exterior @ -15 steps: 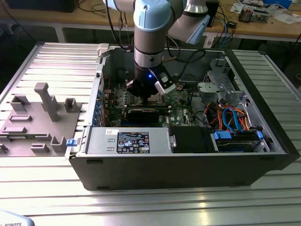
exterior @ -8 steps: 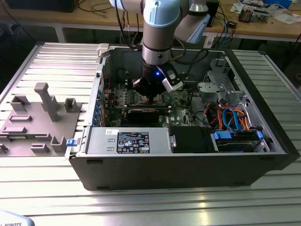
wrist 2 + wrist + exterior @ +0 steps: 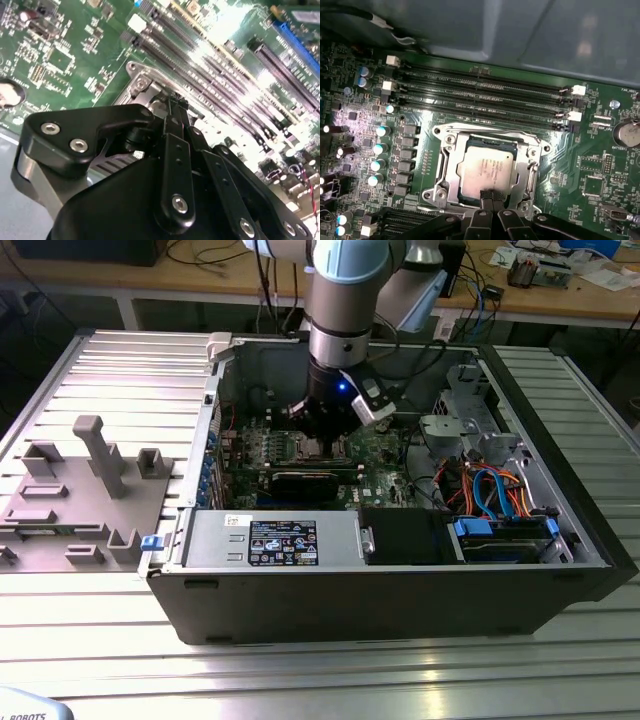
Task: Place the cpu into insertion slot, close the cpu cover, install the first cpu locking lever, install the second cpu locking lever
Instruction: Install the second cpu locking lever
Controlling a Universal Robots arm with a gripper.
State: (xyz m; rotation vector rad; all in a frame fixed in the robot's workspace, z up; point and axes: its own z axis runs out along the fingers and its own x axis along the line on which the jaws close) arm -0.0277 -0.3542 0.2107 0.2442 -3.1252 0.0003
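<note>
Now jaws (image 3: 492, 196) drawn narrow, fingertips meeting, touching down at near edge of cpu (image 3: 484, 169); not gripping anything I can make out. Cpu lying flat, face up, seated in insertion slot (image 3: 445, 172), directly beyond fingertips. Chip square, no long axis; edges running parallel to memory slots (image 3: 485, 97) farther off. Cpu cover (image 3: 530, 150) appearing down around chip, framing it.

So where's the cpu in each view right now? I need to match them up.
Exterior view: cpu is partly hidden beneath the end effector, mid-motherboard.
First wrist view: cpu lies in the insertion slot, the end effector at its edge.
Second wrist view: cannot make it out; the slot's metal corner peeks out.
Shared landmark: the memory slots.
</note>
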